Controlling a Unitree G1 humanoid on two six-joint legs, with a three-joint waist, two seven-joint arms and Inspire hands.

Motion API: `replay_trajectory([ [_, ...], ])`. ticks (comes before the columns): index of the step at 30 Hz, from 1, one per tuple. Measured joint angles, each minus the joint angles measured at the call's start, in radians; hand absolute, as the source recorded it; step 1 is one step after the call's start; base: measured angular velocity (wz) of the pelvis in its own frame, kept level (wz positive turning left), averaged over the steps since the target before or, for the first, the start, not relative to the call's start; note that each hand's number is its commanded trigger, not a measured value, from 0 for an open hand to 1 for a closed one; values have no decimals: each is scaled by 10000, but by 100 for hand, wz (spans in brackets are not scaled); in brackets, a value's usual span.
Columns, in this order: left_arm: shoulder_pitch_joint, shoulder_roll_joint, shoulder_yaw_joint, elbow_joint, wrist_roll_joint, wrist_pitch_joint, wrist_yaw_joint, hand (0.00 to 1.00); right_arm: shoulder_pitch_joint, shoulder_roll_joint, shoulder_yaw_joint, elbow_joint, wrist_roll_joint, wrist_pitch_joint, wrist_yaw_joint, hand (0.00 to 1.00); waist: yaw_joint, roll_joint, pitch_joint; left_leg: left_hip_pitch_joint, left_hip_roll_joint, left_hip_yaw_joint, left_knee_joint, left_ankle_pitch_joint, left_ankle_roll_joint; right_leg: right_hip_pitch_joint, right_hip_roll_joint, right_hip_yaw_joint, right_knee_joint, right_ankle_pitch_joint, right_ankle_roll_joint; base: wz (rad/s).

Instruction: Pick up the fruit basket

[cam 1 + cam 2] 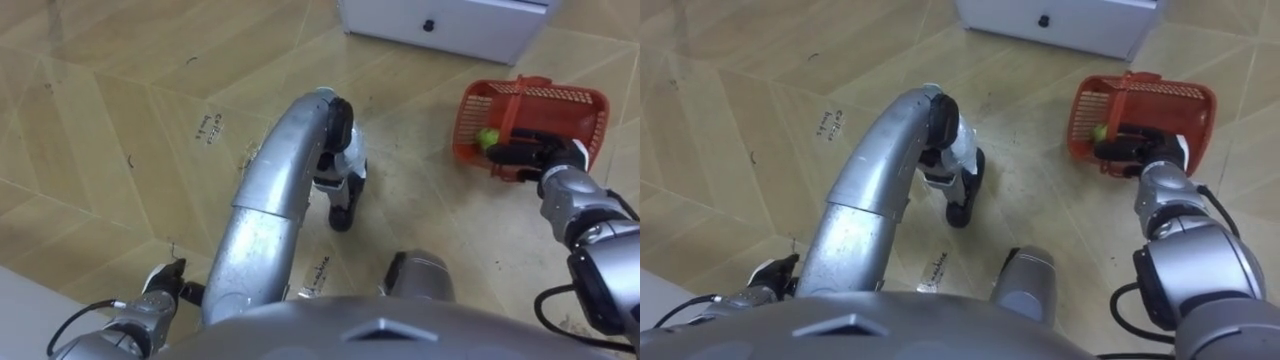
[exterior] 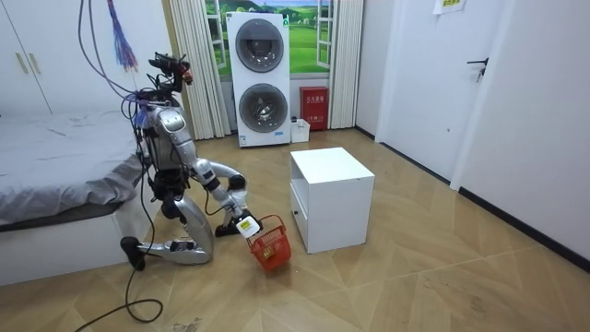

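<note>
Robot kneels low on the floor (image 1: 120, 110), between the bed (image 2: 55, 175) and the white cabinet (image 2: 332, 198). A low stance makes sense, since the target sits at floor level.

Basket (image 1: 560, 110): red, open mesh, just in front of the cabinet on the robot's right side. The room view shows it tipped, handle end up toward the arm. Can't tell whether its underside is touching the floor or just clear of it. One small green fruit (image 1: 487, 138) lies inside against the near wall, probably rolled there by the tilt.

Right hand (image 1: 535, 155): arm stretched forward and down, dark fingers held nearly straight at the handle (image 1: 508, 105) where it joins the near rim. The hand is off-centre, which likely explains the tilt.

Left hand (image 1: 165, 282): low by the robot's left side, well apart from the basket, idle. Its fingers are spread open.

Judgement: grasp not yet made, lift barely begun or not at all. Fruit could shift if the tilt grows.
</note>
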Motion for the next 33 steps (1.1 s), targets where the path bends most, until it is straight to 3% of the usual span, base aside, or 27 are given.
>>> replay_trajectory([
  [5,-78,-4,3,-11,1,-88,79,0,3,348,-1,-86,1889,3,262,100,17,-25,-16,10,20,-174,110,-27,-48,113,191,-82,18,-1,-1,-1],
  [12,-148,-1,424,-14,21,-82,51,0,231,436,-6,-1367,3749,17,577,100,56,-54,-10,19,10,-478,311,-62,-86,349,496,-229,-35,-2,-29,0],
  [16,-202,32,960,-46,23,-29,65,0,240,517,-4,-2390,4330,35,795,100,7,-237,14,152,24,-676,513,-244,-140,634,729,-169,-167,13,-55,-6],
  [18,-244,45,1174,-68,3,-11,78,0,295,539,-3,-2876,4342,74,784,100,-48,-263,19,270,29,-750,658,-357,-68,883,827,-206,-279,13,-57,-3],
  [20,-457,129,1170,-107,19,-12,94,0,549,550,11,-3511,4357,158,750,100,-234,-330,17,358,-138,-835,801,-507,13,1213,872,-322,-501,-14,-81,13],
  [24,-658,288,1503,-422,22,-8,152,0,852,560,6,-4846,4368,224,660,100,-625,-317,6,329,-121,-869,1033,-786,274,1422,1016,-273,-796,-148,-124,1],
  [25,-856,368,1624,-427,36,-7,160,0,855,539,-9,-5109,4330,224,660,100,-753,-312,-1,308,-101,-855,1046,-846,367,1568,1140,-238,-1022,-412,-148,0],
  [26,-1069,428,1694,-447,108,-10,166,0,851,490,-11,-5323,4304,226,673,100,-757,-257,-27,284,-31,-849,1007,-909,477,1703,1475,-44,-1412,-881,-210,-4],
  [28,-1156,411,1765,-582,106,-9,200,0,840,479,-16,-5520,4309,232,688,100,-799,-71,-109,385,49,-853,626,-947,629,1733,1915,330,-2288,-1335,-101,-17],
  [30,-1050,354,1776,-809,131,6,232,0,853,479,-27,-5684,4319,392,786,100,-830,122,-161,864,42,-859,-258,-932,700,1742,2050,667,-3664,-1383,-98,-31],
  [31,-829,343,1836,-899,163,41,238,0,956,478,-27,-6023,4347,496,800,100,-802,190,-210,1325,21,-857,-1082,-923,709,1864,2027,849,-4953,-1355,-90,-53],
  [33,-438,350,2160,-1191,154,154,290,0,1008,479,-32,-6604,4348,615,986,100,-808,234,-235,2169,-103,-854,-2448,-838,698,2065,1878,939,-6850,-727,-121,-47],
])
